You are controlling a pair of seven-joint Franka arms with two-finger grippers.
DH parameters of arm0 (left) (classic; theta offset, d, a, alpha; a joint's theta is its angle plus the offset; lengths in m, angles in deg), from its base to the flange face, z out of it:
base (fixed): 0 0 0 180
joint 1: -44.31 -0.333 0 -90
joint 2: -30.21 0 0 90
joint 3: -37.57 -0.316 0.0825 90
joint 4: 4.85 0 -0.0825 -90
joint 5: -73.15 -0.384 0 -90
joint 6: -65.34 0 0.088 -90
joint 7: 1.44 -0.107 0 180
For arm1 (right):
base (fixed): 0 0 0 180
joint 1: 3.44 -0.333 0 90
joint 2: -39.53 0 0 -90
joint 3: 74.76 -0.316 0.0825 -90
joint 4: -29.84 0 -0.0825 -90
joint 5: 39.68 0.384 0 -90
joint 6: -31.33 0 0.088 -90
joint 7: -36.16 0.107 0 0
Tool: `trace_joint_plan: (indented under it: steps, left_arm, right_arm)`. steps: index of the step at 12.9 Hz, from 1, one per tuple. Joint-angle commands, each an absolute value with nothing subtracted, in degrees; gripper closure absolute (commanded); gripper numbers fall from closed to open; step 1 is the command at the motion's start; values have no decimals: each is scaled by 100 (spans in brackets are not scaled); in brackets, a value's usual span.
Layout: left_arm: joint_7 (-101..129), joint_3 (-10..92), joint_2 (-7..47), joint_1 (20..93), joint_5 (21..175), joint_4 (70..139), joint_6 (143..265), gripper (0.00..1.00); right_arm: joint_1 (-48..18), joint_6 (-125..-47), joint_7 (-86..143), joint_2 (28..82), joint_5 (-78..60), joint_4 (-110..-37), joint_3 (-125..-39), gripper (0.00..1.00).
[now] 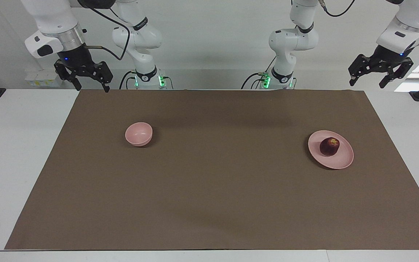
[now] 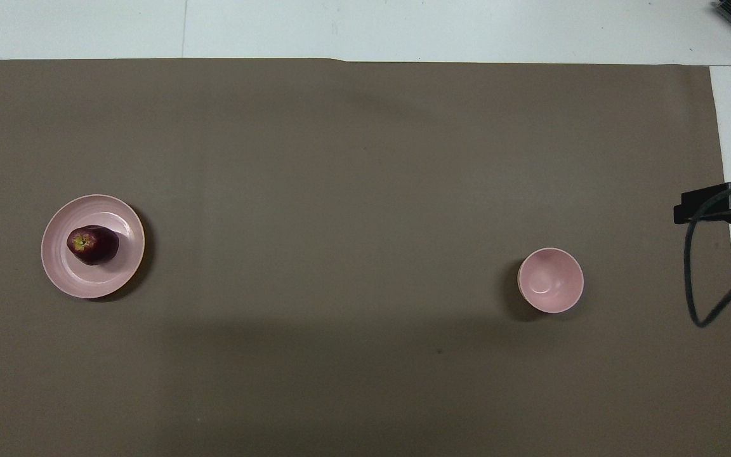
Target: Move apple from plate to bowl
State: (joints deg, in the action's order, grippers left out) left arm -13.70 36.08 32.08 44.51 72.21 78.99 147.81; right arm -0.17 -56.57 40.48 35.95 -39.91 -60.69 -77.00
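We start with the counter [image 1: 20, 153] and the brown mat [image 1: 216, 189] spread over most of it. In the facing view the plate [image 1: 340, 162] sits at middle right, toward the left arm's end, and the bowl [image 1: 139, 134] at middle left, toward the right arm's end, well apart from each other. The apple [image 1: 329, 146] rests on the plate, slightly off its centre. The left tool [image 1: 376, 74] hangs at upper right and the right tool [image 1: 86, 78] at upper left, both raised over the counter's edge by the robots' bases, both spread wide and holding nothing (neither is near plate or bowl). We judge the task not yet begun. The risks ahead: a round apple can roll off a shallow plate if nudged by one finger first, and the long carry to a narrow bowl leaves little margin, so a release off-centre could tip the bowl or bounce the apple out.
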Motion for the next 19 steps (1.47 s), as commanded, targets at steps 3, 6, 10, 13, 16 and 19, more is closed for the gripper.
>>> trace_joint_plan:
  steps: [3, 6, 10, 13, 16, 19]
  left_arm:
    - [-1340, 3651, 3382, 4431, 7166, 8111, 14919, 0]
    - [-1322, 3660, 3390, 4492, 7166, 8120, 14832, 0]
    - [-1436, 3660, 3399, 4413, 7218, 8295, 15313, 0]
    - [-1497, 3651, 3320, 4396, 7218, 8671, 15988, 0]
    - [-1594, 3651, 3338, 4282, 7236, 9778, 17138, 0]
    - [-1962, 3651, 3303, 4054, 7507, 10613, 18238, 0]
  right_arm:
    - [-28, -5682, 4116, 3347, -3671, -6534, -7704, 0]
    - [-80, -5884, 4687, 3373, -3546, -6815, -7766, 0]
    - [-256, -6288, 5495, 3434, -3116, -7255, -7775, 0]
    - [-545, -6796, 6302, 3618, -2756, -7588, -7775, 0]
    - [-818, -7105, 7121, 4048, -2431, -7581, -7775, 0]
    - [-1108, -7579, 7964, 4444, -2044, -7581, -7775, 0]
